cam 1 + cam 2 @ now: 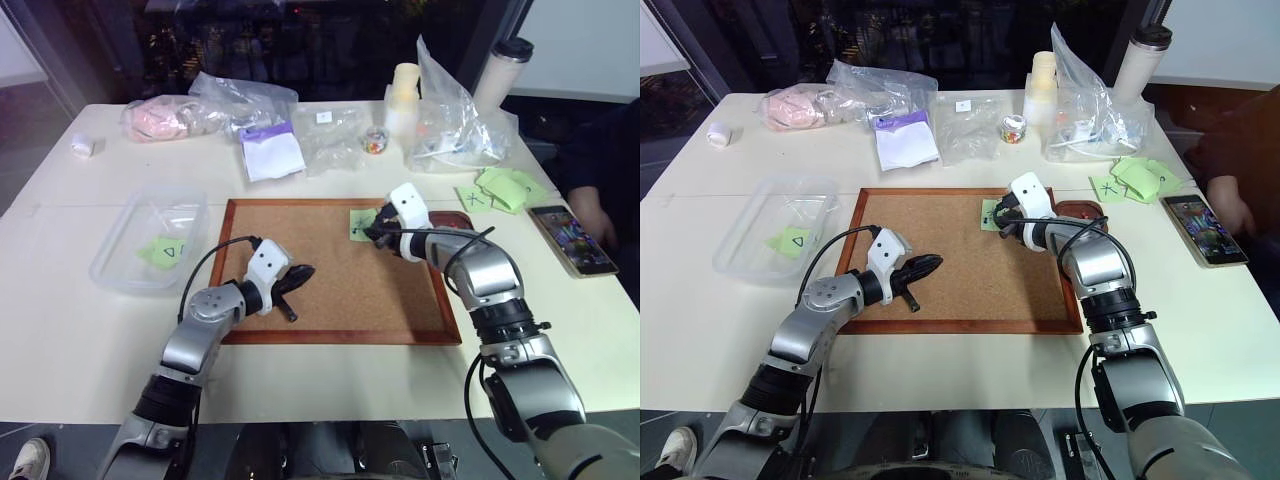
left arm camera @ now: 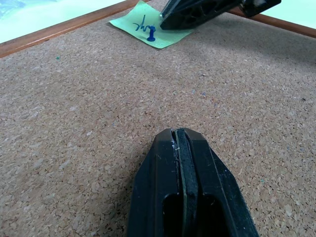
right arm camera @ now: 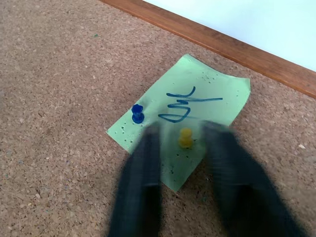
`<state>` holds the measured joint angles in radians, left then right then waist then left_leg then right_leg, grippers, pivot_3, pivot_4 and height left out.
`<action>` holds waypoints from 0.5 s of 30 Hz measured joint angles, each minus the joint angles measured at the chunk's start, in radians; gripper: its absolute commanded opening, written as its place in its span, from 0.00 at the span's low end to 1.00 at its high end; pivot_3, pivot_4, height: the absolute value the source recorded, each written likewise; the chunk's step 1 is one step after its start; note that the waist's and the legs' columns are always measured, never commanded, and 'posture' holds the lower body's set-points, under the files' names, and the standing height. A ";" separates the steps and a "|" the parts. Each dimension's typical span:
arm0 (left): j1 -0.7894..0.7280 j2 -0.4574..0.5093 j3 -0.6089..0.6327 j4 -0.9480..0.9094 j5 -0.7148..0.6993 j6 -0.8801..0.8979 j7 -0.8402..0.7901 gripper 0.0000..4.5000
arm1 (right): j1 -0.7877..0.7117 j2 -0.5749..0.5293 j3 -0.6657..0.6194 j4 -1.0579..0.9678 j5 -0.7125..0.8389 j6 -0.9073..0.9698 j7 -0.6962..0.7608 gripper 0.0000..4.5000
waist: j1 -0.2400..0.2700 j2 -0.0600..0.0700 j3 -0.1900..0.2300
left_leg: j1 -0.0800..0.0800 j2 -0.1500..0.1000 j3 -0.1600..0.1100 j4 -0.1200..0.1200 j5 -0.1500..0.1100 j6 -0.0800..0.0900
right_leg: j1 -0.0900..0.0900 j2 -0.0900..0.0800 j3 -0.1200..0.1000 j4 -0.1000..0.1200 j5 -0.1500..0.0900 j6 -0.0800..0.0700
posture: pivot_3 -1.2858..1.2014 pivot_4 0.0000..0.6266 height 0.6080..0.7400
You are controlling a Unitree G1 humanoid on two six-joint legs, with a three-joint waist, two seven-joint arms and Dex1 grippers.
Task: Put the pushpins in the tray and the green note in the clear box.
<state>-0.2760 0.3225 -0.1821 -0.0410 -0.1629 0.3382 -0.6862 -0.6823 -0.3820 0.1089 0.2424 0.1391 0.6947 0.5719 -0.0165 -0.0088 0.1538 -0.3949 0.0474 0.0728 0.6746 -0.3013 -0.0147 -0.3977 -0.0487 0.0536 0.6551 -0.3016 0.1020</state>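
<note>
Green note (image 3: 183, 116) lies flat, 2 pushpins (image 3: 185, 138) stuck upright.

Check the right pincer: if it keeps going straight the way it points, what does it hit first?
Probably the yellow pushpin, standing between the right pincer fingers on the green note pinned to the cork board. Depth is unclear.
</note>
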 measured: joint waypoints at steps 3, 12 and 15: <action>0.002 0.000 0.001 -0.001 -0.001 0.000 0.000 0.00 | 0.000 -0.001 0.000 0.000 -0.002 -0.002 0.002 0.00 | 0.000 0.000 0.000 | 0.000 0.000 0.000 -0.001 0.000 0.000 | 0.000 0.000 0.000 0.000 0.000 0.000 | 0.52 0.24 1.00; 0.005 -0.005 -0.001 -0.008 -0.002 0.000 -0.002 0.00 | 0.015 -0.026 -0.011 -0.087 0.012 0.088 0.002 0.00 | 0.006 0.000 0.000 | 0.000 0.000 0.001 -0.007 0.000 0.000 | -0.001 -0.002 0.000 -0.005 0.000 0.000 | 0.52 0.24 1.00; 0.004 -0.007 -0.002 0.001 -0.001 0.000 -0.002 0.00 | 0.015 -0.031 -0.040 -0.161 0.035 0.125 -0.003 0.00 | 0.006 0.000 0.000 | 0.000 0.000 0.001 -0.007 0.000 -0.001 | -0.001 -0.002 0.000 -0.005 0.000 0.000 | 0.52 0.24 1.00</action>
<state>-0.2720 0.3158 -0.1844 -0.0396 -0.1638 0.3382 -0.6878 -0.6676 -0.4134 0.0687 0.0818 0.1737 0.8199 0.5690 -0.0107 -0.0086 0.1539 -0.3948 0.0469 0.0737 0.6673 -0.3010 -0.0152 -0.3991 -0.0503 0.0536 0.6501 -0.3015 0.1020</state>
